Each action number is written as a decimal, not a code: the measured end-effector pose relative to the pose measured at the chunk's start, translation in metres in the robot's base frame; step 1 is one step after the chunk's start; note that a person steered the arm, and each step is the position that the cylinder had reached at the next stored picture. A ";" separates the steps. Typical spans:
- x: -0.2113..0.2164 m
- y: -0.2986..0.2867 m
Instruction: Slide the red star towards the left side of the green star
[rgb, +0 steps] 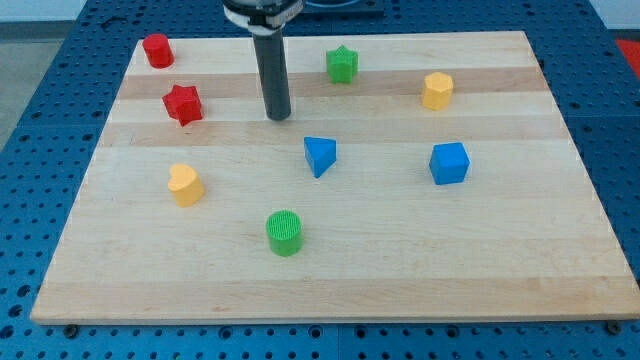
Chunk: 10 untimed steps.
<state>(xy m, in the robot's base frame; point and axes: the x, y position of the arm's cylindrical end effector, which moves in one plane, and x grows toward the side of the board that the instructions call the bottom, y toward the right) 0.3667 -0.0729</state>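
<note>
Right now your red star (182, 104) sits in the upper left of the frame, near the board's (560, 270) left edge, and the green star (342, 64) is well apart from it, at the upper middle. My tip (278, 116) rests on bare wood between the two, nearer the green star and a little lower in the frame, touching neither. No fingers exist on this rig, only a plain rod, so nothing is clenched or grasped; the star lies free on the wood.

Watch the side of approach first. My tip stands to the frame's right of the red star, and a push from that side would, I judge, drive it toward the left edge and away from the goal. You need to bring the tip round to the star's left face before pushing.

On that detour, the red cylinder (156, 50) in the upper left corner and the yellow heart-shaped block (185, 185) at middle left both lie near the path, and a wide swing could knock either.

Once pushing, an off-centre contact on a star point will likely spin it or let it slip sideways. A long, hard push risks ramming the green star and shifting it.
</note>
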 end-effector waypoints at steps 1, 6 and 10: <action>0.030 -0.019; 0.017 -0.146; -0.054 -0.051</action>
<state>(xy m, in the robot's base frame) 0.3122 -0.1242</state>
